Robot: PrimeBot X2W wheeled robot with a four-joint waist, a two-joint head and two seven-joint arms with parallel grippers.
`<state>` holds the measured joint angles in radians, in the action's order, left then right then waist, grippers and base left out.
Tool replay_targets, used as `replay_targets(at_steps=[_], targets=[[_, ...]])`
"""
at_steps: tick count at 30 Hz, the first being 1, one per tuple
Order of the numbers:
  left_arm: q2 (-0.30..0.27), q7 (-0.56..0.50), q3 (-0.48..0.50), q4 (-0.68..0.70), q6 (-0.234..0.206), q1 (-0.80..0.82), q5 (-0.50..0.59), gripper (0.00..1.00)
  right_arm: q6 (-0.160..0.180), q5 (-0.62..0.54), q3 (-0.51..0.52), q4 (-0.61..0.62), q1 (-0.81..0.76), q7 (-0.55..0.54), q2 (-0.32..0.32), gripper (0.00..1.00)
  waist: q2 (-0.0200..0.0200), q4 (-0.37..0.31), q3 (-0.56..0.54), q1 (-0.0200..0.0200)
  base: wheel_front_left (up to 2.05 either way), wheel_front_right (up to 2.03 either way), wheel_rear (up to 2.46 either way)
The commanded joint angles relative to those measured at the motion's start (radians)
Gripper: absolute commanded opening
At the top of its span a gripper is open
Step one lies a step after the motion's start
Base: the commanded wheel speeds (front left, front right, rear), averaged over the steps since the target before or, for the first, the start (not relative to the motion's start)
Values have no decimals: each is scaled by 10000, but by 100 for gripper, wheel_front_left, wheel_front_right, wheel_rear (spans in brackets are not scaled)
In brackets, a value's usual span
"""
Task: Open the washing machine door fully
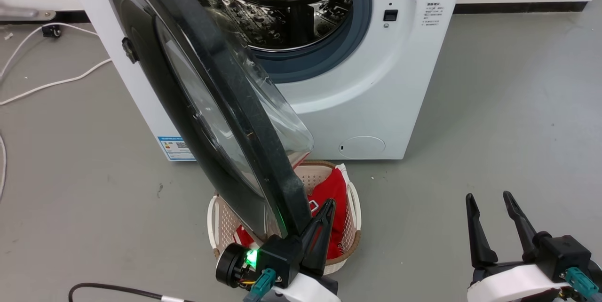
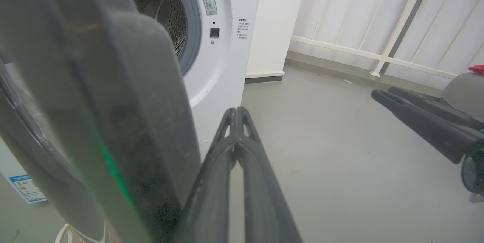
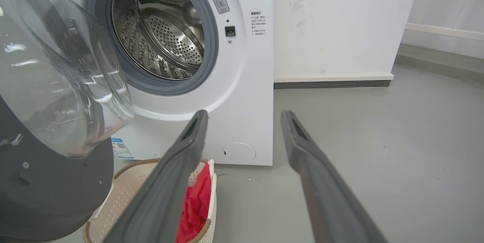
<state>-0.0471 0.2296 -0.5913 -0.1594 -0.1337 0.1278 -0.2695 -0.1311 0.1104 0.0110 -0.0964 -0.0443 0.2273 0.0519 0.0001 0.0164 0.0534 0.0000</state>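
I see the washing machine door [image 1: 207, 104] standing half-swung from the washing machine [image 1: 376, 104], above a basket [image 1: 355, 205], my left gripper [image 1: 328, 205] pinched shut on nothing just beside its free rim, my right gripper [image 1: 489, 196] spread wide, well apart.

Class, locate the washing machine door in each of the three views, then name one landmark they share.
Head view: the washing machine door stands centre-left, slanting down to the left gripper.
Left wrist view: the door takes the left side, close and blurred.
Right wrist view: the door sits far left, bulging rightward.
Shared landmark: the black latch socket right of the drum mouth.
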Motion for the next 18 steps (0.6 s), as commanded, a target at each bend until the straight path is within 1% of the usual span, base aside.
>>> replay_targets(at_steps=[1, 8, 14, 18], targets=[[-172, 5, 160, 118, -190, -92, 14, 0, 7, -45, 48, -22, 4, -11, -32, 100, -1, 96, -76, 0, 0, 0, 0], [-480, -281, 289, 816, -614, -821, -74, 0, 7, 43, 21, -51, -209, 37, -32, 100, -1, 423, -268, 0, 0, 0, 0], [-797, -424, 490, 1550, -1013, -1408, -52, 0, 7, -46, 44, 42, -331, 43, -32, 100, -1, 933, -371, 0, 0, 0, 0], [-937, -487, 511, 1905, -1117, -1615, -25, 0, 5, -53, 69, 107, -390, 22, -32, 100, -1, 1278, -426, 0, 0, 0, 0]])
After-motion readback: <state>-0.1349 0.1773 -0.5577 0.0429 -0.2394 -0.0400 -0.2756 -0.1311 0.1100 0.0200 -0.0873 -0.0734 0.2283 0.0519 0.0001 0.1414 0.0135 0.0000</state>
